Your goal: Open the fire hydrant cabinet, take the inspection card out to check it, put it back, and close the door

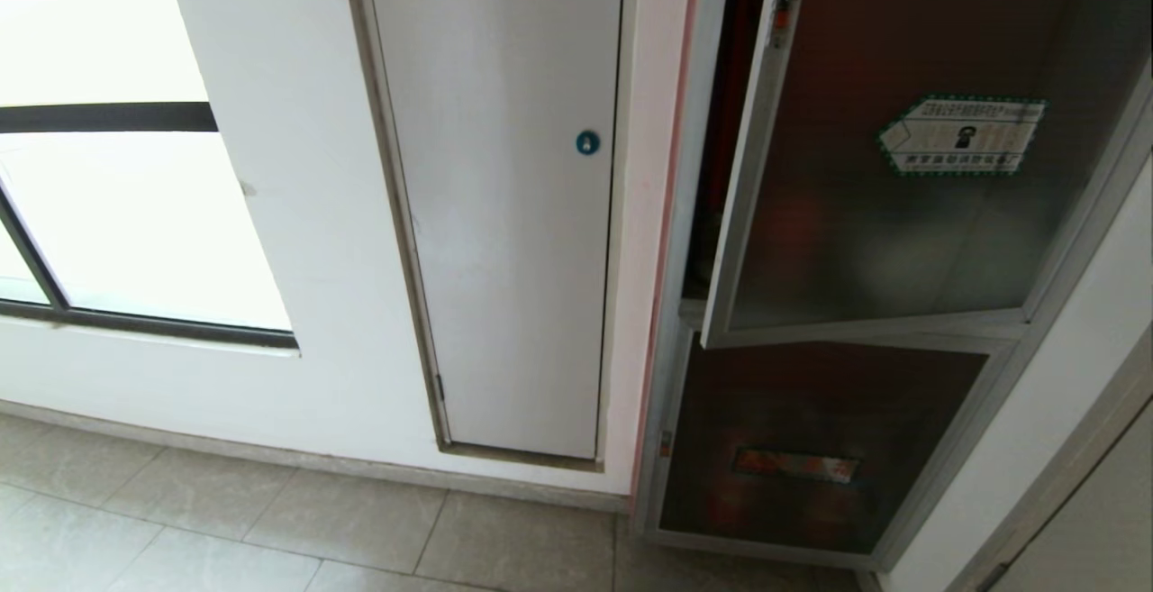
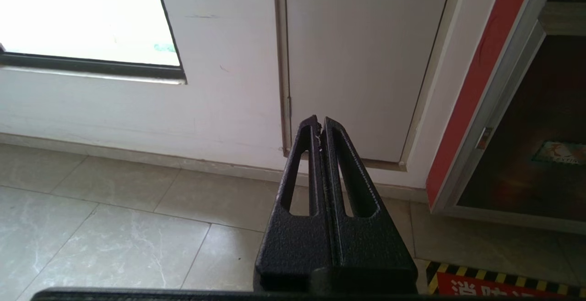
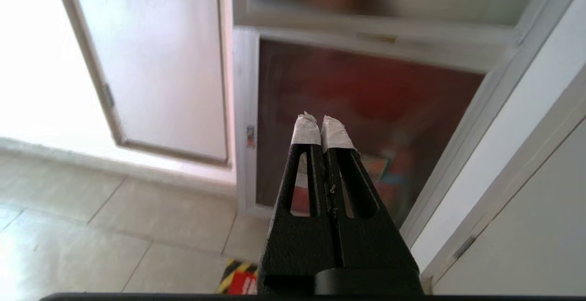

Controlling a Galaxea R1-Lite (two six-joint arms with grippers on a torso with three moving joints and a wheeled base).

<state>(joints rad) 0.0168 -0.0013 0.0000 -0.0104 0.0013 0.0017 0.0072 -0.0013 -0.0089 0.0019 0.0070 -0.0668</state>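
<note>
Indoors, pale floor tiles (image 1: 270, 520) meet white wall (image 1: 297, 214) — both grippers' fingers pressed together, empty.

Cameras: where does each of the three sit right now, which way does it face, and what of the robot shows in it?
Head view: from the robot's head, looking forward and down at the wall, the white panel and the fire hydrant cabinet, its door ajar; no arm shows.
Left wrist view: behind the shut left gripper, facing the white panel's foot and the floor.
Right wrist view: behind the shut, tape-tipped right gripper, facing the cabinet's lower pane.
Shared: all three show the white panel and the cabinet.
</note>
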